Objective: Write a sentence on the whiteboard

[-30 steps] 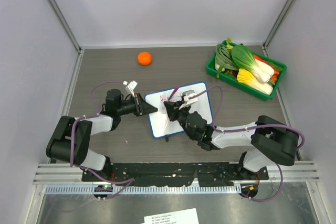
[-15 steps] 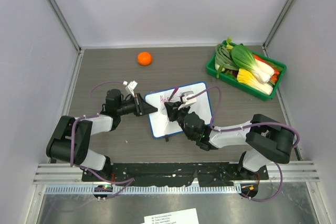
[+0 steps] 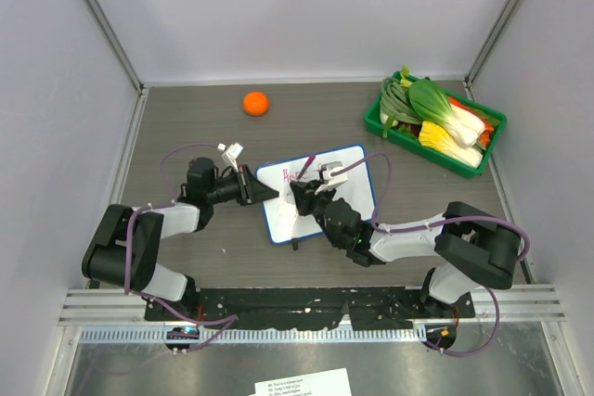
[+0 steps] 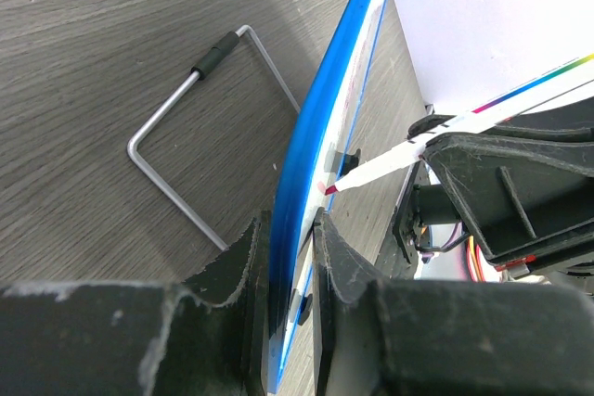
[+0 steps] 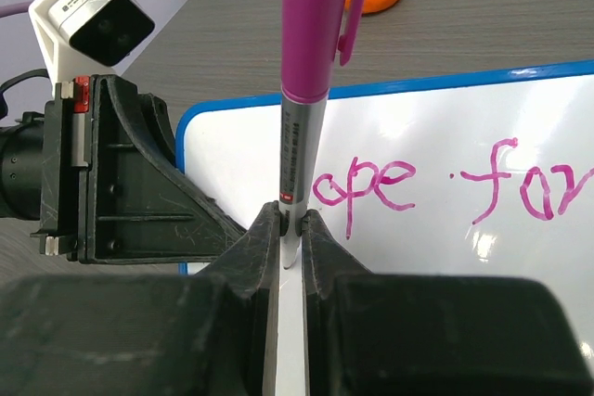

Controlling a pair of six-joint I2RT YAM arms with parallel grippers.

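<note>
Two pink words of sentence (image 5: 492, 178), blue-framed whiteboard (image 5: 445, 118), purple marker (image 5: 306, 44)

One whiteboard (image 5: 436, 127), one pink marker (image 5: 311, 25), one orange (image 3: 255, 103), one vegetable tray (image 3: 373, 121), two tools: left tool (image 4: 290, 229), right tool (image 5: 290, 220).

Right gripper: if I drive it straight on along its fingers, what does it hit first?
Most likely the white face of the blue-framed rectangular whiteboard, beside the pink handwritten "ope". The pink-capped grey marker in the right gripper would probably touch before the fingers; depth is unclear.
</note>
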